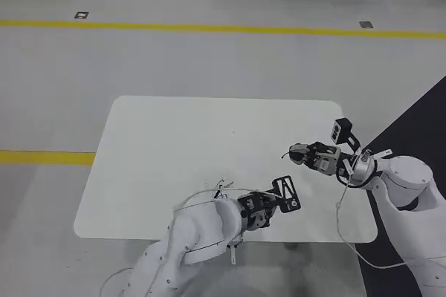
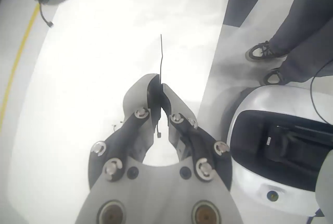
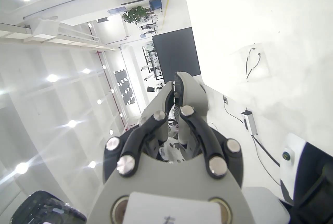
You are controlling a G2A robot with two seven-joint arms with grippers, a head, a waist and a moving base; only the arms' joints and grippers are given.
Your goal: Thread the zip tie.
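L gripper [image 2: 160,81]: fingers clamped on black zip tie [image 2: 161,58], tail out over white table [image 2: 78,66]. R gripper [image 3: 177,79], farther right: fingers closed on 2nd tie [image 2: 50,24].

Bright glare on table [image 2: 104,27], seemingly overhead.
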